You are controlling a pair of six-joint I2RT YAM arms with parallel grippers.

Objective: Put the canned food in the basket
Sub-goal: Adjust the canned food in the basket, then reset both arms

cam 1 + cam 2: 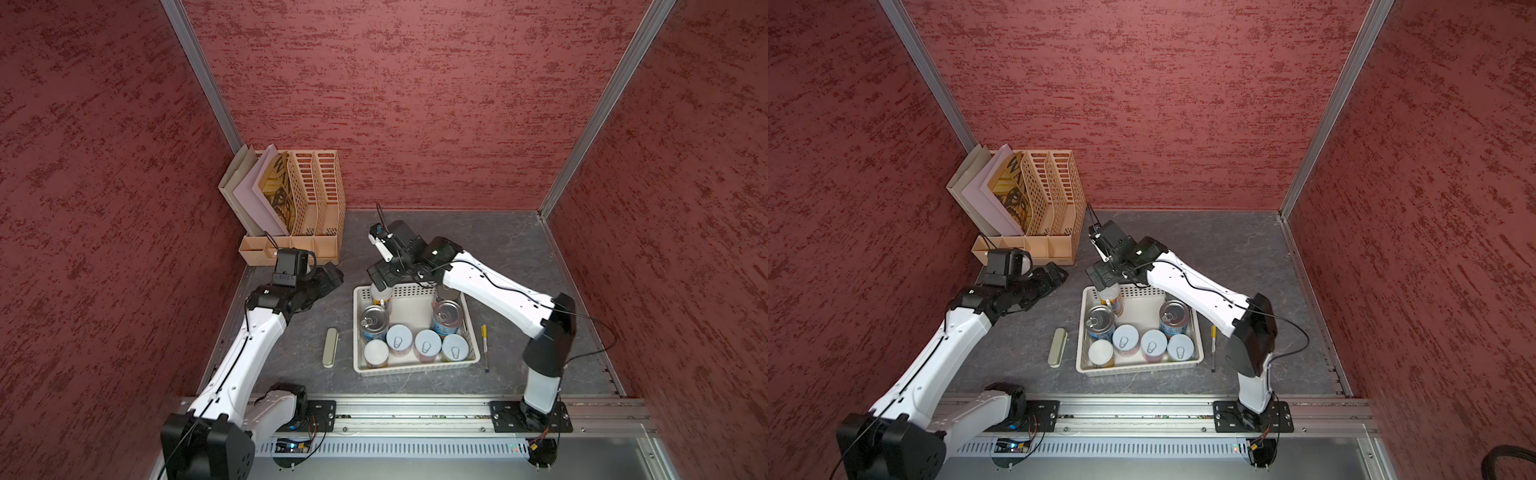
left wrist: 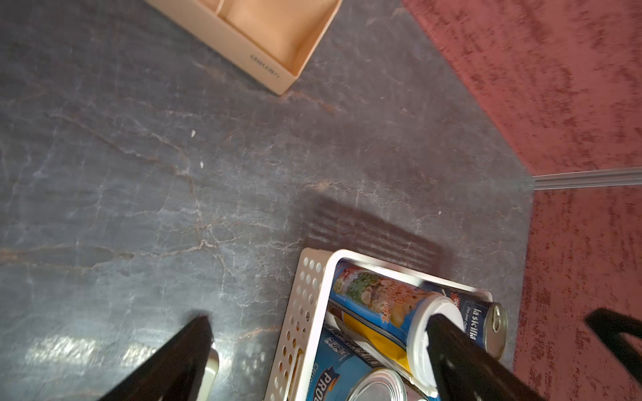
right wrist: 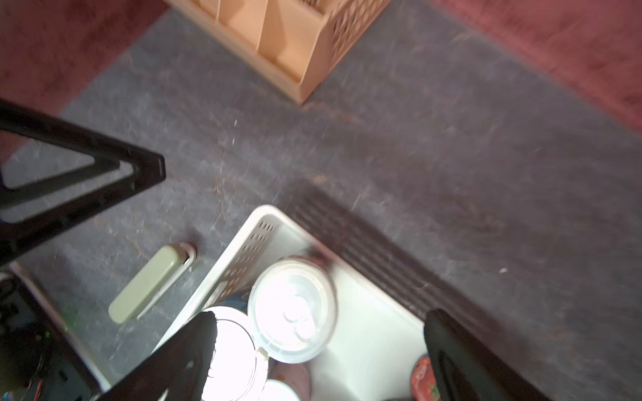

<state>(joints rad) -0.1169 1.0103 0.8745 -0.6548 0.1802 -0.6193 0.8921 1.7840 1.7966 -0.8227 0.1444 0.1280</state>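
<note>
Both top views: white basket point(image 1: 415, 369) point(image 1: 1138, 368) sits mid-table with all eight cans upright inside. Front row is four white-topped cans point(image 1: 428, 345). Behind them one blue-labelled can point(image 1: 374, 321) stands by the left wall and another point(image 1: 446, 318) by the right wall. Slim yellow-labelled can point(image 1: 382, 297) is in the far left corner. Dark can point(image 1: 449, 294) is in the far right corner, mostly hidden under the right arm. Right gripper point(image 1: 384, 283) hangs just above the slim can, pointing down. Left gripper point(image 1: 333, 277) hovers over bare table left of the basket, near the beige file holder point(image 1: 316, 195). Olive case point(image 1: 330, 347) lies left of the basket and the pen point(image 1: 484, 347) right of it, both outside.

Left wrist: left gripper point(image 2: 319, 321) is released, fingers spread wide, nothing between them. Beyond the tips are the basket's perforated corner point(image 2: 305, 277), the slim can point(image 2: 382, 305), the dark can point(image 2: 486, 323) and a blue-labelled can point(image 2: 347, 368). The file holder's front tray point(image 2: 267, 45) is farther off.

Right wrist, blurred: right gripper point(image 3: 321, 317) is released, fingers wide apart and grasping nothing. The slim can's white lid point(image 3: 295, 309) stands below between them, clear of both. A glaring lid point(image 3: 232, 347) sits beside it. The olive case point(image 3: 149, 281) lies outside the basket wall point(image 3: 257, 222).
</note>
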